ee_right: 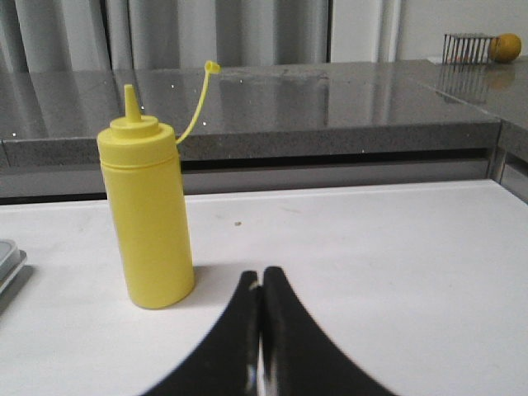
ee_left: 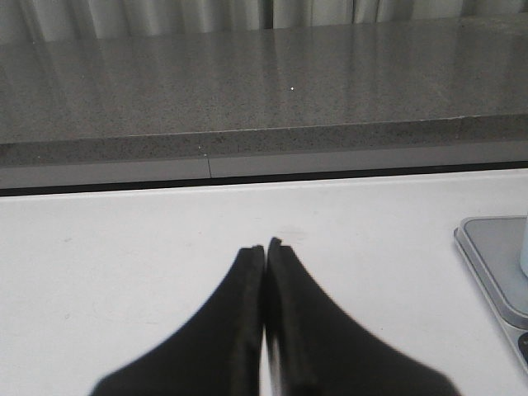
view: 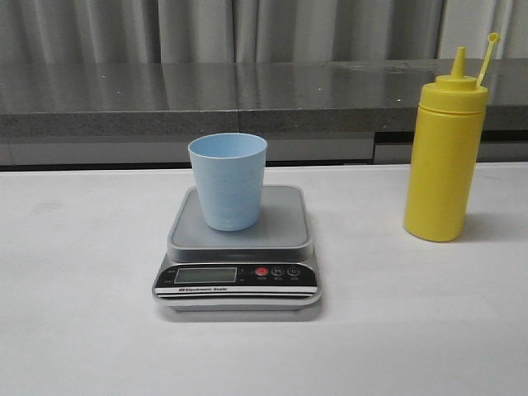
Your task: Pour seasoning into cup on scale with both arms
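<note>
Your cup (view: 228, 181) is standing upright on the scale (view: 239, 247), roughly centred on the steel platform, mouth open and nothing showing inside; that placing is letting the platform take its full weight, so whatever goes in should be registering on the display. The scale is sitting mid-worktop (view: 74, 330) with its black panel facing you.

The seasoning (view: 444, 157) is standing upright to the right, well apart from the scale, its nozzle uncapped and the tethered cap hanging up and off to one side. Judgement: it is parked on the right arm's side so that arm can be taking it, leaving the left arm to be steadying the cup.

Your left claw (ee_left: 265, 247) is hovering over bare worktop with its tips pressed together, gripping nothing; the scale's corner is showing at the edge of its view. Your right claw (ee_right: 261, 274) is likewise closed and empty, hovering near the bottle but not touching. Pouring is not yet begun.

Writing: the panel strip is reading "Electronic Scale". The LCD is looking blank. Button markings are too small to read. The bottle is carrying no label.
</note>
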Controlling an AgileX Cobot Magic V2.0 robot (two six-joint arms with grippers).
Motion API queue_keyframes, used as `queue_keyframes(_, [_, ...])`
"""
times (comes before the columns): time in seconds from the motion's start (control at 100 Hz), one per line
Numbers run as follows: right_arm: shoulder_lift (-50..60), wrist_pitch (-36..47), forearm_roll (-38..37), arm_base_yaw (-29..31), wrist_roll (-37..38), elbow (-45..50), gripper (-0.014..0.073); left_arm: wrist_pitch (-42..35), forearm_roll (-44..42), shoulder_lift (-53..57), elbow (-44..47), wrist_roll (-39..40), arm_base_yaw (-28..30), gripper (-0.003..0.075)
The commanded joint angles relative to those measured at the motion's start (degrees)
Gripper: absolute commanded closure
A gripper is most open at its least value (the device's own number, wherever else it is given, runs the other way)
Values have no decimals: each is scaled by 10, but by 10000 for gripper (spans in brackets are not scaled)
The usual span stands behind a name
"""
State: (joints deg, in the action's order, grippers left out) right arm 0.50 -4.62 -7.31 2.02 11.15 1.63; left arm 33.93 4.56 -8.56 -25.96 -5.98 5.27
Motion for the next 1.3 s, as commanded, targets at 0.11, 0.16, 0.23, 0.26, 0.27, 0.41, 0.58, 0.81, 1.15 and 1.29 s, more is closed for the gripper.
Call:
queue_keyframes(0.11, [14, 31, -4, 2, 2, -11, 661, -44, 5, -5, -14, 6, 3, 741])
queue_keyframes(0.16, [14, 33, -4, 2, 2, -11, 661, -44, 5, -5, -14, 6, 3, 741])
queue_keyframes(0.23, [14, 32, -4, 2, 2, -11, 661, -44, 5, -5, -14, 6, 3, 741])
queue_keyframes(0.26, [14, 32, -4, 2, 2, -11, 661, -44, 5, -5, -14, 6, 3, 741])
queue_keyframes(0.27, [14, 32, -4, 2, 2, -11, 661, -44, 5, -5, -14, 6, 3, 741])
queue_keyframes(0.41, [14, 32, -4, 2, 2, -11, 661, -44, 5, -5, -14, 6, 3, 741])
queue_keyframes(0.58, [14, 32, -4, 2, 2, -11, 661, -44, 5, -5, -14, 6, 3, 741])
queue_keyframes(0.81, [14, 32, -4, 2, 2, -11, 661, -44, 5, -5, -14, 6, 3, 741])
queue_keyframes(1.15, [14, 32, -4, 2, 2, -11, 661, -53, 5, -5, 9, 6, 3, 741])
queue_keyframes(1.29, [14, 32, -4, 2, 2, -11, 661, -126, 3, 2, 51, 6, -3, 741])
